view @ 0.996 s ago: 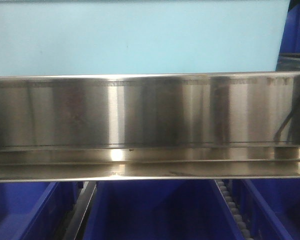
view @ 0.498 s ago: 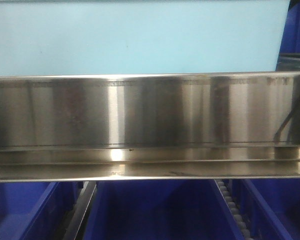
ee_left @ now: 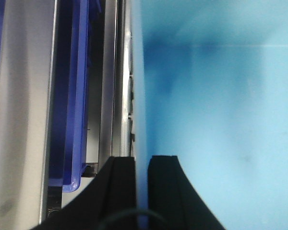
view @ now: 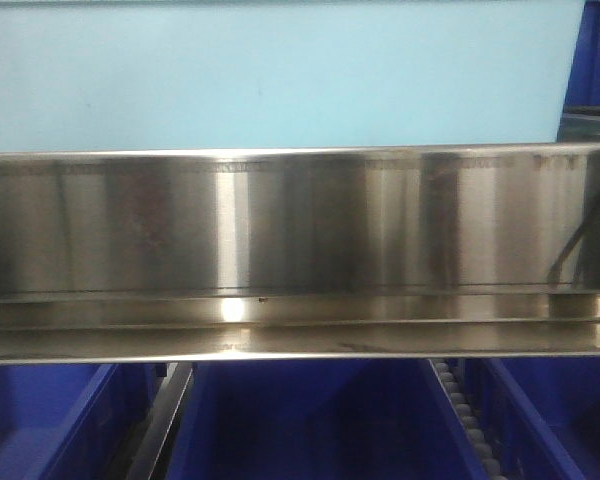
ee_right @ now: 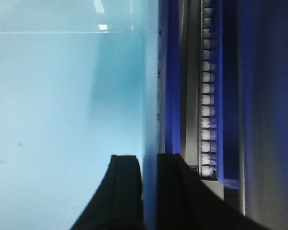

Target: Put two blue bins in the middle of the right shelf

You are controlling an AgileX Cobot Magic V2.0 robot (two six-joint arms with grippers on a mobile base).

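Front view: light-blue bin (view: 280, 75) high in frame, just above steel shelf beam (view: 300, 250); long axis left-right, broad side toward camera. Dark-blue bins (view: 310, 420) below beam, roller track (view: 465, 415) between two of them.

Left wrist: left tool (ee_left: 141, 160) clamped on thin bin wall, one finger each side; wall edge running straight up frame.

Right wrist: right tool (ee_right: 149, 160) pinching opposite wall likewise; rollers alongside.
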